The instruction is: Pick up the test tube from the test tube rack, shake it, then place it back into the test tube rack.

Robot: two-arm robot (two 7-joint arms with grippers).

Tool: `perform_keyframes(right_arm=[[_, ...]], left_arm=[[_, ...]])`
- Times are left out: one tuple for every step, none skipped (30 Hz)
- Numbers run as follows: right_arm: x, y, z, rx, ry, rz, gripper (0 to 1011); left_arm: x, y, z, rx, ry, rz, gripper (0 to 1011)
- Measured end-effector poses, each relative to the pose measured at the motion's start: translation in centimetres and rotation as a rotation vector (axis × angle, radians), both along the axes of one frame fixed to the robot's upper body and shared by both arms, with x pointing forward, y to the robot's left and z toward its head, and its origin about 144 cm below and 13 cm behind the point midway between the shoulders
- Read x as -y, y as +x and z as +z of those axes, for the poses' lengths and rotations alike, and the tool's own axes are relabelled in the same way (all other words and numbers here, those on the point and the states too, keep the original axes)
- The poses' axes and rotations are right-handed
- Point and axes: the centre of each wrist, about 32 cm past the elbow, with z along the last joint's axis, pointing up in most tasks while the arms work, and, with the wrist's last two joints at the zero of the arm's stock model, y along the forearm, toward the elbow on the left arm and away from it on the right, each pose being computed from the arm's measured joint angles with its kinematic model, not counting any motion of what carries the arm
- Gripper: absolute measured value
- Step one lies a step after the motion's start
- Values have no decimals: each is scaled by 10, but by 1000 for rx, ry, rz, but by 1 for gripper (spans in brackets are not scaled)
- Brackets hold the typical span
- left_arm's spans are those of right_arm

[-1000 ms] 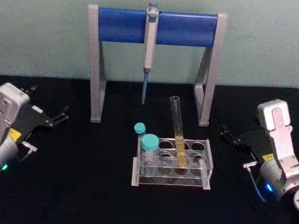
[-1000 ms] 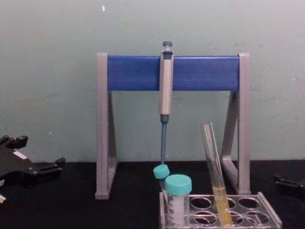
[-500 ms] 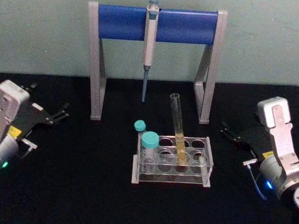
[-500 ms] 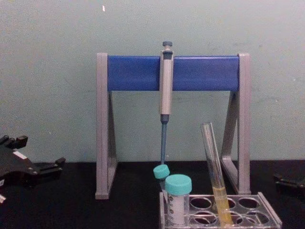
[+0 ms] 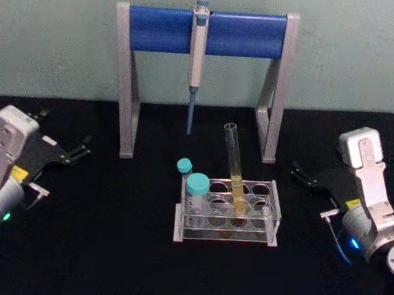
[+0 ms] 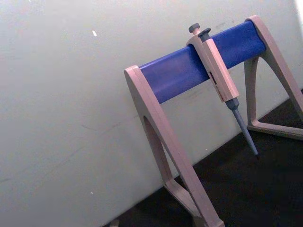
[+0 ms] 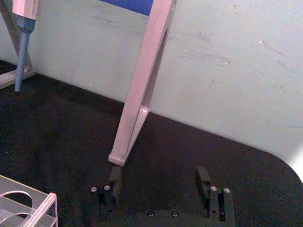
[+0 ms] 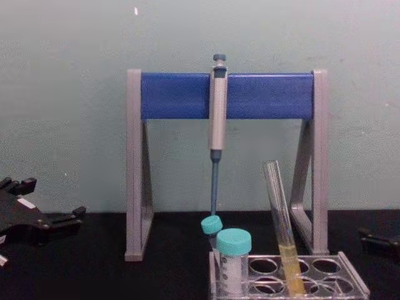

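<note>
At the table's middle you see the rack [image 5: 227, 211] with the tube [image 5: 234, 168] leaning in a back-row hole, yellow liquid in its lower part, beside two teal-capped tubes [image 5: 196, 189]. Behind it the pipette [image 5: 196, 58] hangs from the stand [image 5: 207, 32]. Your left gripper [image 5: 83, 148] sits far left and your right gripper [image 7: 158, 179] far right, both with fingers apart, holding nothing.

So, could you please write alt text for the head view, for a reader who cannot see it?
A tall test tube with yellow liquid leans in a clear test tube rack on a black table, beside two teal-capped tubes. Behind stands a pipette stand holding a pipette. The left pincer and right pincer rest apart at either side.
</note>
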Motion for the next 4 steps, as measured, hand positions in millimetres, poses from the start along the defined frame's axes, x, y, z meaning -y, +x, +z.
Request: perform_keyframes(right_arm=[[0, 0, 0, 0, 0, 0, 1000], [0, 0, 0, 0, 0, 0, 1000], [0, 0, 0, 0, 0, 0, 1000], [0, 0, 0, 0, 0, 0, 1000]], left_arm=[[0, 0, 0, 0, 0, 0, 1001], [0, 0, 0, 0, 0, 0, 1001], [0, 0, 0, 0, 0, 0, 1002], [0, 0, 0, 0, 0, 0, 1001]])
